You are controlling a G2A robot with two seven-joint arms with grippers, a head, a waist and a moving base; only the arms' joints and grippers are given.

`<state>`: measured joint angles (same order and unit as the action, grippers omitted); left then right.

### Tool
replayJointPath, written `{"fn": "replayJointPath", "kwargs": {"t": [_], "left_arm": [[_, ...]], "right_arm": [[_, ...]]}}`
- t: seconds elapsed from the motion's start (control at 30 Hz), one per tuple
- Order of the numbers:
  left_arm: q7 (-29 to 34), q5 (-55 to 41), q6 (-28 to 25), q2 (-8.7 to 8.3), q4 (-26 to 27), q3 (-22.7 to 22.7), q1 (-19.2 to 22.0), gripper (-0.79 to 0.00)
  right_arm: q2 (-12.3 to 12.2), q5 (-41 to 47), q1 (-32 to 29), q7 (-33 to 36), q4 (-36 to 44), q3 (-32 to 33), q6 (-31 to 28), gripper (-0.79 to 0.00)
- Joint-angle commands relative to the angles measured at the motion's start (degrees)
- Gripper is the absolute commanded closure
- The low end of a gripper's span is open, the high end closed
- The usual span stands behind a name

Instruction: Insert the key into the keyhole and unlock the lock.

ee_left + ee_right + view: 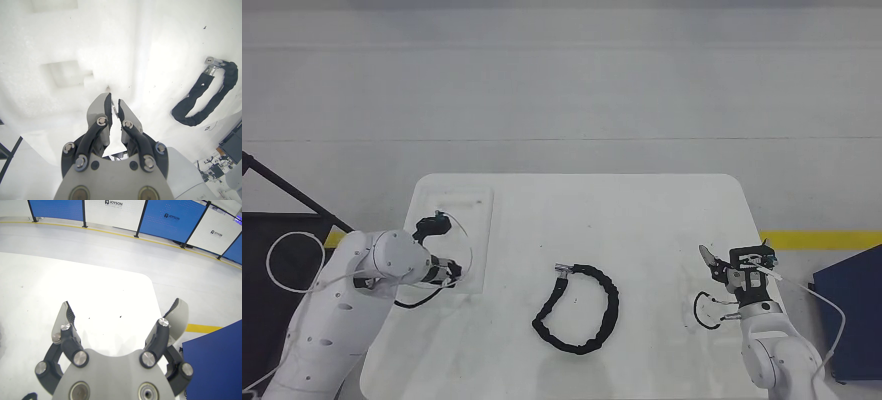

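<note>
White tabletop (642, 210) carried the work. Left of the black fabric-sleeved chain lock (582, 305), over a white foam block (464, 200), the left gripper (114, 97) was closing on a small silver key (114, 108). Right of the lock, the right gripper (121, 302) gaped wide.
</note>
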<state>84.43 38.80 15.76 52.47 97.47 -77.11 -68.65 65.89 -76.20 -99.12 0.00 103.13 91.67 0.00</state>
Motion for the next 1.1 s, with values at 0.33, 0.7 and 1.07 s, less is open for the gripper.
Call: {"fn": "replayJointPath", "kwargs": {"t": [0.33, 0.7, 1.07], "left_arm": [[-1.5, 2.0, -2.4, -0.81, 3.1, -2.9, -1.2, 0.0], [-10.1, 3.7, -13.7, -2.49, 9.2, -14.9, -7.1, 0.0], [-12.8, -15.5, -34.1, -3.29, 10.0, -25.5, -14.6, 0.0]], "right_arm": [[0.0, 0.0, 0.0, 0.0, 0.0, 0.0, 0.0, -0.785], [0.0, 0.0, 0.0, 0.0, 0.0, 0.0, 0.0, -0.785], [0.0, 0.0, 0.0, 0.0, 0.0, 0.0, 0.0, -0.785]]}}
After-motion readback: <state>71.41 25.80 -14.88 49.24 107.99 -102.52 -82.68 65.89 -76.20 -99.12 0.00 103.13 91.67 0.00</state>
